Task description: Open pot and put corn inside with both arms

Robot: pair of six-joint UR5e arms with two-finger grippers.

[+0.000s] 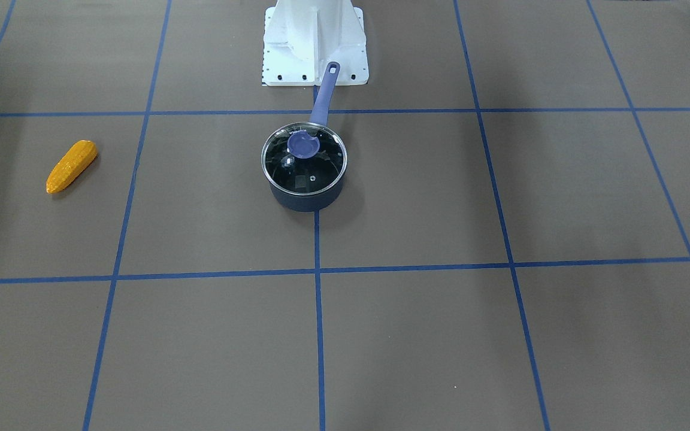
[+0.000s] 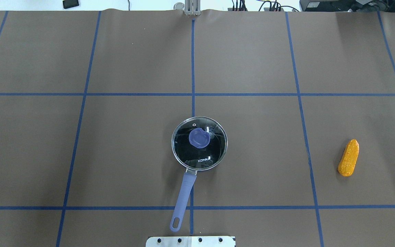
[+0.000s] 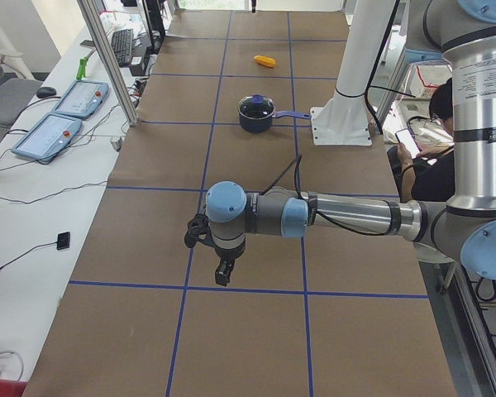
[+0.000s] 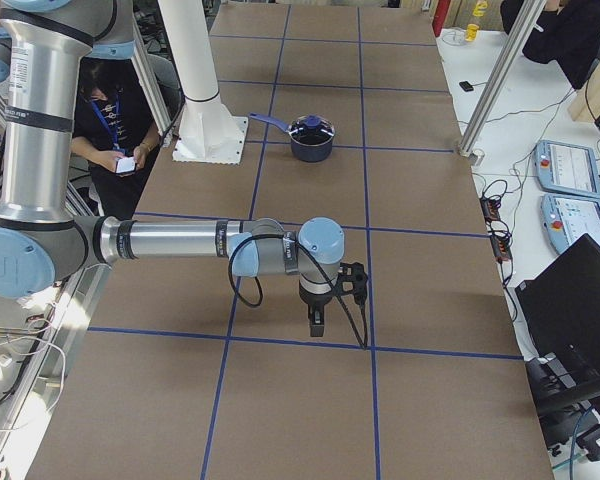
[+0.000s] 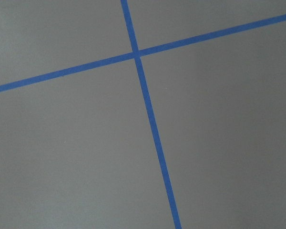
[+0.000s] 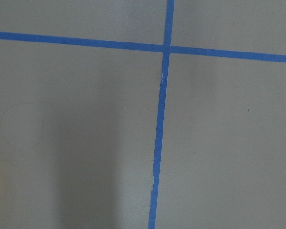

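The pot (image 1: pixel 306 200) stands mid-table with its glass lid (image 2: pixel 199 151) and the lid's blue knob (image 2: pixel 199 138) on it. Its long blue handle (image 2: pixel 183 195) points toward the robot base. The corn (image 2: pixel 348 157) lies flat on the mat on the robot's right, apart from the pot; it also shows in the front-facing view (image 1: pixel 71 166). My left gripper (image 3: pixel 223 273) shows only in the left side view, hanging well above the mat far from the pot (image 3: pixel 255 114). My right gripper (image 4: pixel 317 322) shows in the right side view and at the top edge of the left side view, likewise far from the pot (image 4: pixel 312 137). I cannot tell whether either is open or shut.
The white base mount (image 1: pixel 315 42) stands just behind the pot handle. Blue tape lines grid the brown mat. Both wrist views show only mat and tape. Pendants (image 3: pixel 66 112) lie on the side bench, and a person (image 4: pixel 115 120) sits beside the table.
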